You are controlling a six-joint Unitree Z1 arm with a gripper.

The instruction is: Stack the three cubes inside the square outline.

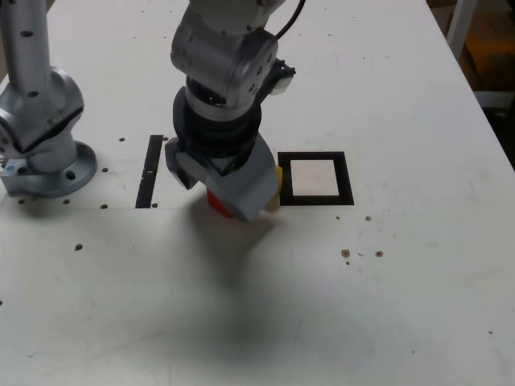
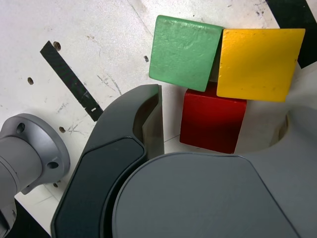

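3 cubes sit bunched together on the white table, and only the wrist view shows them all: the green cube and the yellow cube lie side by side, touching or nearly so, with the red cube tucked against both, nearest the camera. in the exterior view the arm's grey wrist housing covers most of the group; only a sliver of the red cube shows under the gripper and a thin edge of the yellow cube peeks out at the exterior view's right of it, while the green one is fully hidden there. the gripper hangs low over the cluster with its jaws parted: 1 dark finger stands just beside the red cube with a narrow strip of table between them, and the other jaw is a blurred grey mass at the frame edge on the cube's far side, so whether it touches the block cannot be told. nothing is clamped. the square outline, a thick black border with a white centre, lies just beside the cubes at the exterior view's right, its near edge clear of the gripper; no cube is seen inside it. in the wrist view only a black corner of the outline is cut off at the edge. a thin black strip lies at the exterior view's left of the gripper, and the arm's round base stands beyond it, cropped by the frame. small dark specks dot the tabletop.
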